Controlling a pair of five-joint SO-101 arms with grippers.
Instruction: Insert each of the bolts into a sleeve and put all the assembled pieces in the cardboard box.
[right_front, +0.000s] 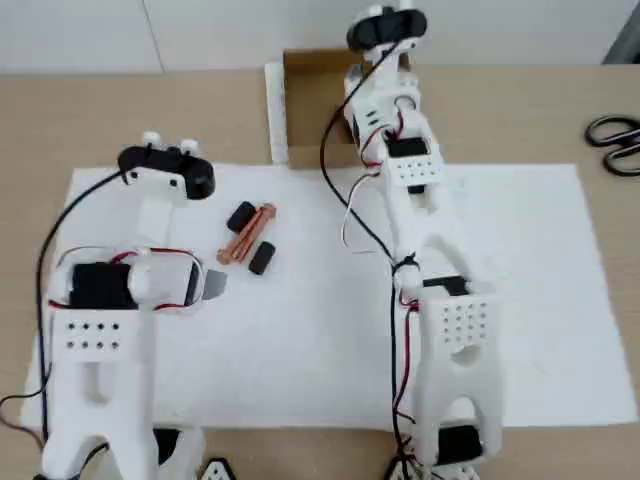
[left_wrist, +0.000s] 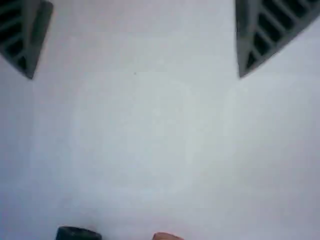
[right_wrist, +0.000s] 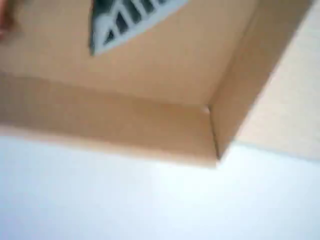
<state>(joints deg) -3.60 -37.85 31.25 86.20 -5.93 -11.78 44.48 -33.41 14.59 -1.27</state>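
Left gripper (left_wrist: 136, 75): spread wide, holding nothing, above the white sheet (right_front: 320, 340) at left of the high view. Two copper bolts (right_front: 247, 235) and two black sleeves (right_front: 240, 216) lie loose in a cluster on the sheet, upper left of centre. Right gripper (right_wrist: 127, 22): over the box (right_front: 310, 80) at top centre. Whether it is spread or pressed together cannot be told.

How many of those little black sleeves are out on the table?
2. One sleeve lies beside the copper bolts on the side toward the cardboard box; the other on their nearer side. More may be hidden inside the box.
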